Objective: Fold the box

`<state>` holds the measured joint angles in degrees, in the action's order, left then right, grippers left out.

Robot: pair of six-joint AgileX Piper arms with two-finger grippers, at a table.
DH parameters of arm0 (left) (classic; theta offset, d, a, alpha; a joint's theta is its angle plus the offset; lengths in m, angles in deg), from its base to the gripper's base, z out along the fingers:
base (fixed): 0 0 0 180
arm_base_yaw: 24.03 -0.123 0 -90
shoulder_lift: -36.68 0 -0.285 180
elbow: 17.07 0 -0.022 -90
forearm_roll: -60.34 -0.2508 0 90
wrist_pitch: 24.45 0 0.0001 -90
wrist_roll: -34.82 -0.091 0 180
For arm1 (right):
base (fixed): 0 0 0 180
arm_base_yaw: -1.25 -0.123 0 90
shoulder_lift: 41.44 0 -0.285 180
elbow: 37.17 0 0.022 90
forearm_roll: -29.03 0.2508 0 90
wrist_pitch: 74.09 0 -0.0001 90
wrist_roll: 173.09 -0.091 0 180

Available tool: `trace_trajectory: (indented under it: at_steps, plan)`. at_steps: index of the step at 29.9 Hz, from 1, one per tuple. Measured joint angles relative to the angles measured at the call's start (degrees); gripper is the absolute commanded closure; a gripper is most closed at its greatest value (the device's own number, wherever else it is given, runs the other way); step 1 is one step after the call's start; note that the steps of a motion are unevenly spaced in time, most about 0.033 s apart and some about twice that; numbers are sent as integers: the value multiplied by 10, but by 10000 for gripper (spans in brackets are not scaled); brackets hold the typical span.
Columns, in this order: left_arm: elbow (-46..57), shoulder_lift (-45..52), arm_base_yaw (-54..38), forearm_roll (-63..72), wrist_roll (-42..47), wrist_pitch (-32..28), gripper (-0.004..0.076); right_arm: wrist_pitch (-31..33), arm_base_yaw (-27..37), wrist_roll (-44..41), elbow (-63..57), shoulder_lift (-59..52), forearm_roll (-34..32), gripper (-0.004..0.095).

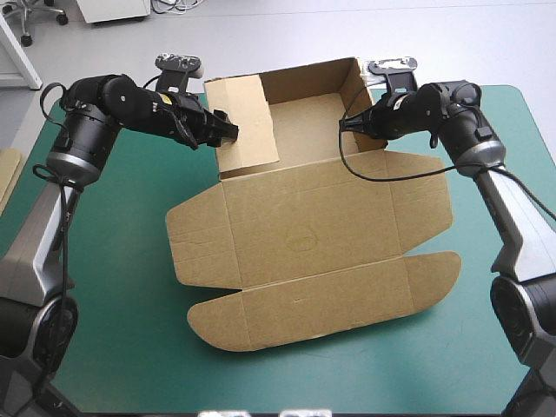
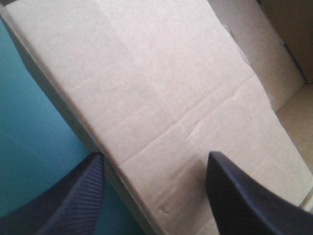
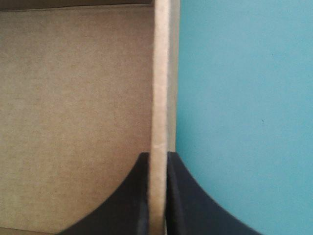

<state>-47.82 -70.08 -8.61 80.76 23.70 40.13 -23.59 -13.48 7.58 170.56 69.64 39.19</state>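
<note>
The box (image 1: 313, 226) is seen lying on the teal-green table (image 1: 130, 347), roughly at its middle and reaching toward the far edge. It is only partly formed. At the far side an open tray (image 1: 304, 117) has been raised, with a back wall and a right wall (image 1: 369, 95) standing. The lid (image 1: 321, 304) is spread flat on the table toward the near edge, its rounded end flaps lying out to both sides.

On the tray's left side a broad panel (image 1: 243, 113) is tilted inward over the tray floor. The left tool (image 1: 228, 130) is placed at this panel. In the left wrist view the left tool (image 2: 156, 155) is held wide, its black fingers well apart: one lies outside over the table (image 2: 29, 122), the other over the face of the brown panel (image 2: 146, 88), so that the panel's edge runs between them.

The right tool (image 1: 347, 124) is set at the tray's right wall. In the right wrist view the right tool (image 3: 157, 155) is nearly closed, and the upright edge of the right wall (image 3: 160, 73) is pinched between its fingers, with the tray's inside (image 3: 73, 112) to one side and the table (image 3: 244, 98) to the other.

A strip of more board (image 1: 7, 178) is seen at the table's left edge.
</note>
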Motion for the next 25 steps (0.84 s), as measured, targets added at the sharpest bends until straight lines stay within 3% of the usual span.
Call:
trace_trajectory:
  at_steps: [6, 20, 25]
  plan:
    - [-4, -26, 1, -15, 27, 15, 372, 4, -2, -24, 0, 2, -14, 906]
    - [-4, -49, 20, -87, 70, 19, 381, 12, -3, -43, 0, 11, 11, 906]
    - [-14, -62, 21, -117, 78, 33, 488, 25, -15, -56, 0, 34, 12, 905]
